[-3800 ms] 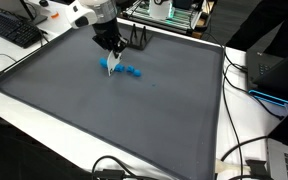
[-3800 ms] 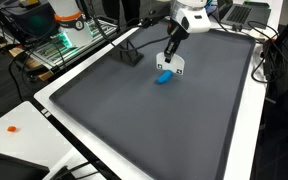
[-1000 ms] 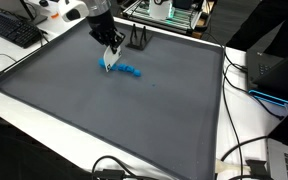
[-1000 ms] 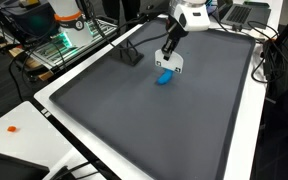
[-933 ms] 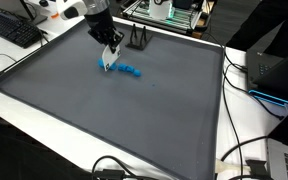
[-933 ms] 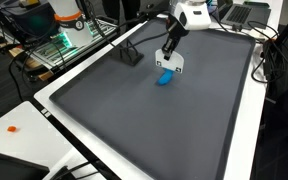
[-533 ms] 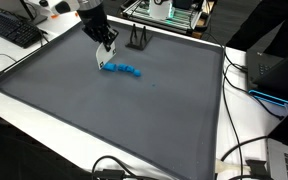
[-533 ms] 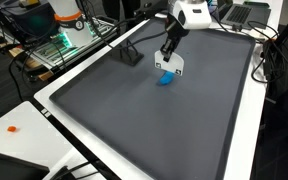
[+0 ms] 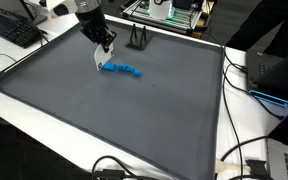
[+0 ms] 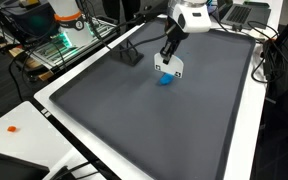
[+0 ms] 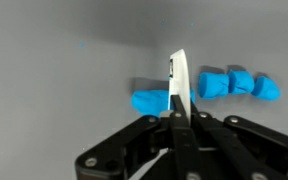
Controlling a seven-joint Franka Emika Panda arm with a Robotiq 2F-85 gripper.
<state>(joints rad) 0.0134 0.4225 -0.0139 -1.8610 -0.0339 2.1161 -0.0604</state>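
The gripper (image 11: 179,118) is clamping tight on a thin white blade (image 11: 178,85), which is pointing down at the row of blue pieces (image 9: 121,70) lying on the grey mat (image 9: 134,120) toward its far side, not far from a black stand (image 9: 137,40). In the wrist view the blade is sitting across the longer chunk (image 11: 151,100), to the left of the other three, and I can't tell if its edge is touching anything. What I'm worrying about is that such a narrow pinch is leaving the blade free to twist or slide up between the fingers if it's pushed down at a slant. The soft-looking pieces are also looking likely to stick to the blade and lift with it, or get shoved sideways. Pressing too hard is risking digging into the mat.
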